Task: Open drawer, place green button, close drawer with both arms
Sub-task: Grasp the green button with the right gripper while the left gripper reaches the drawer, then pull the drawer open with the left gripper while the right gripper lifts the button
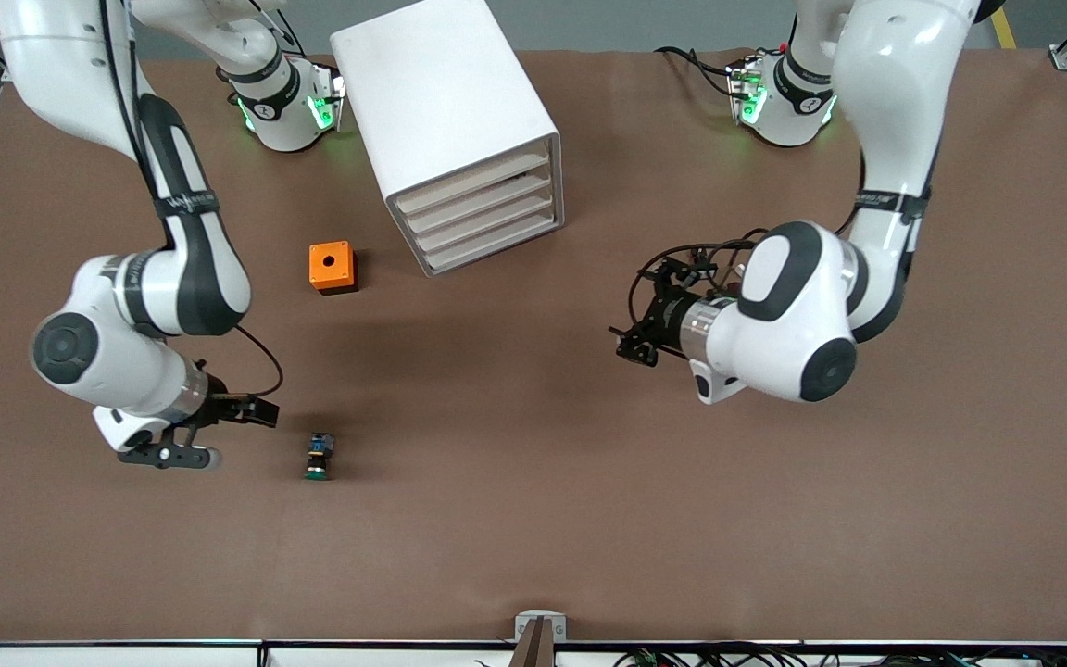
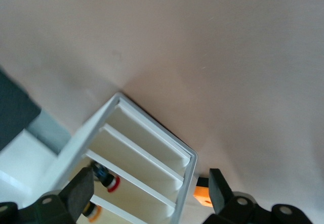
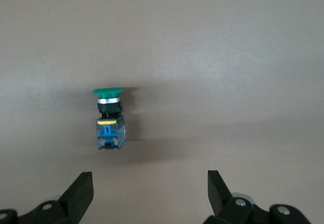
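Observation:
The white cabinet [image 1: 445,111] stands at the back middle of the table. Its lowest drawer [image 1: 494,248] is pushed in, like the three above it. The green-capped button [image 1: 318,457] lies on its side on the table, nearer the front camera than the cabinet. My right gripper [image 1: 235,434] is open and empty, well above the table beside the button, on the right arm's side. In the right wrist view the button [image 3: 109,118] lies ahead of the open gripper [image 3: 149,188]. My left gripper [image 1: 633,339] is open and empty, pointing at the cabinet front [image 2: 152,135] from a distance; the left wrist view shows it open [image 2: 149,191].
An orange cube with a hole [image 1: 332,267] sits beside the cabinet toward the right arm's end, also in the left wrist view [image 2: 202,193]. A red-capped part [image 2: 109,181] and an orange-capped part [image 2: 91,211] lie in upper drawers. Brown table [image 1: 533,519] all round.

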Robot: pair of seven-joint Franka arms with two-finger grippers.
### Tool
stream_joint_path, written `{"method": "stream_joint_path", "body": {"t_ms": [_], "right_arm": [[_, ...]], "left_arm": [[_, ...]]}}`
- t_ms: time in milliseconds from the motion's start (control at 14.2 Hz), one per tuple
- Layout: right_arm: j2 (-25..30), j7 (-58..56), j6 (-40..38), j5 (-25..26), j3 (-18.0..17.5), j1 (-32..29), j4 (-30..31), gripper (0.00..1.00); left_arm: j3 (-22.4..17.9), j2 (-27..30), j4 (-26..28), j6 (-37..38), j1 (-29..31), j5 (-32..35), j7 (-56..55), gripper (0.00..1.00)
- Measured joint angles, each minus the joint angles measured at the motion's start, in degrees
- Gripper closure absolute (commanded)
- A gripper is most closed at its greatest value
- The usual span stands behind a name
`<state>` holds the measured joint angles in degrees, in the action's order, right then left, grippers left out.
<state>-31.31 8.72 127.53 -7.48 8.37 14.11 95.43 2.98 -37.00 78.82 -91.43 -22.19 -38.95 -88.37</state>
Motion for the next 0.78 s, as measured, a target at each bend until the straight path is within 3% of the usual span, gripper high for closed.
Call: {"method": "stream_joint_path", "body": {"t_ms": [706, 777], "right_arm": [[-7.51, 4.94, 7.19, -2.06, -0.01, 4.54, -1.86, 0.00], [-7.91, 4.95, 7.74, -2.11, -0.01, 4.61, -1.86, 0.00]], "left_arm": [[8.88, -13.91, -0.76, 0.55, 0.63, -9.78, -30.61, 0.01], [9.43, -15.26, -0.75, 0.66, 0.72, -10.51, -32.14, 0.05]]}}
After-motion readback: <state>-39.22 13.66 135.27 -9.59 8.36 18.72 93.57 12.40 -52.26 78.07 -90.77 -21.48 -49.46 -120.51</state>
